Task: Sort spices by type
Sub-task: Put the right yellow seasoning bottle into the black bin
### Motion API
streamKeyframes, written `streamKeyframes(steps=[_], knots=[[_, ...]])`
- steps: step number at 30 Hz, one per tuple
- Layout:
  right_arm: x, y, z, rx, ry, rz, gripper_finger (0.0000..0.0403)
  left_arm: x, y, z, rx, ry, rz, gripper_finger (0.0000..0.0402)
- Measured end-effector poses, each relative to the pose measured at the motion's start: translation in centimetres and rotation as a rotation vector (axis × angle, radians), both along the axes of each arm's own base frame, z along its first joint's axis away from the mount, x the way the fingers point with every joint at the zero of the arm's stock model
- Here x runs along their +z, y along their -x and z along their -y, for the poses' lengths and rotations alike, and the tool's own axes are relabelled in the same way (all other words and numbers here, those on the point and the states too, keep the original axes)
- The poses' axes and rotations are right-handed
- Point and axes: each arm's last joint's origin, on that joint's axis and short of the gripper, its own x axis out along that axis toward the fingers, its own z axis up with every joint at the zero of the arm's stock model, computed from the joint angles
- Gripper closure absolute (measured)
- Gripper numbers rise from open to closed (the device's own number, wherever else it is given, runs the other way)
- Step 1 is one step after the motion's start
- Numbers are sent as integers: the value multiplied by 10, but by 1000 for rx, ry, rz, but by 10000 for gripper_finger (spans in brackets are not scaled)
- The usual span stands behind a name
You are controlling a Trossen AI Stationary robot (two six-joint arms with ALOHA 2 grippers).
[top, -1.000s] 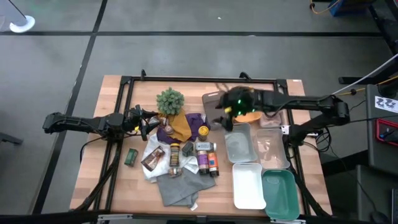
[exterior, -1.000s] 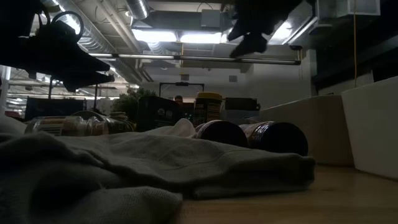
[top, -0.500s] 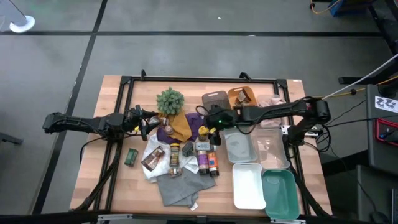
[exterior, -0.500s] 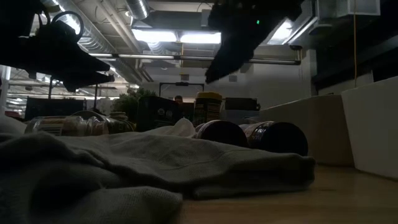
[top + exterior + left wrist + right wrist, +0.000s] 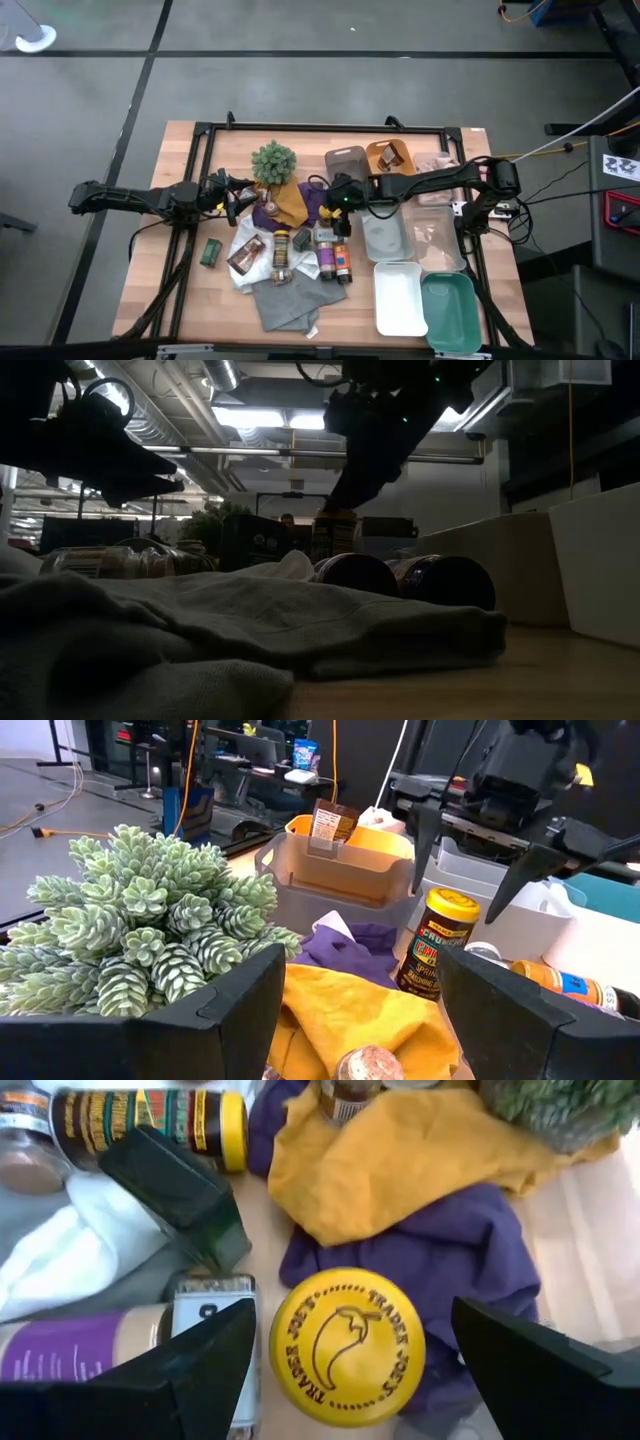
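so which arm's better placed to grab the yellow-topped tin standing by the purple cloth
Right. The right gripper hangs open directly over the yellow-topped tin, fingers either side of the lid. The left gripper waits beside the plant, farther off.

Yellow tin lid (image 5: pixel 347 1346) showing an embossed chilli-pepper outline and ringed lettering; the tin's body (image 5: pixel 428 944) is wearing a red-and-dark label. Mustard cloth (image 5: pixel 420 1160) is lying against purple cloth (image 5: pixel 455 1270). White cloth (image 5: pixel 60 1255) and grey cloth (image 5: pixel 290 300) are showing plain, unpatterned surfaces. Plant (image 5: pixel 140 920) is displaying pale grey-green rosettes. Orange tray (image 5: pixel 345 855), white tray (image 5: pixel 398 298) and teal tray (image 5: pixel 450 312) are appearing in solid colour. Bottle (image 5: pixel 75 1355) is bearing a purple label. Both hands, right (image 5: pixel 340 1355) and left (image 5: pixel 355 1010), are appearing black. Tabletop (image 5: pixel 190 290) is showing light wood.
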Motion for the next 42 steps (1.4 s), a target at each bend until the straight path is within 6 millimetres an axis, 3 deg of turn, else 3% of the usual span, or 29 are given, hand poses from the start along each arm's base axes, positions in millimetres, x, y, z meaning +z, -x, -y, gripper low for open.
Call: streamKeyframes(steps=[11,18,24,34,42], knots=[[-29,-9,0,-9,5,-70,68,0,0,0,0,0,-1,150],[-30,-10,0,-10,6,-64,97,0,0,0,0,0,0,150],[-28,-12,0,-18,1,-36,179,0,0,0,-1,0,-1,150],[-24,-12,0,-32,-15,-15,180,0,0,0,0,0,0,150],[5,-3,0,-32,-16,59,176,0,0,0,-1,1,0,150]])
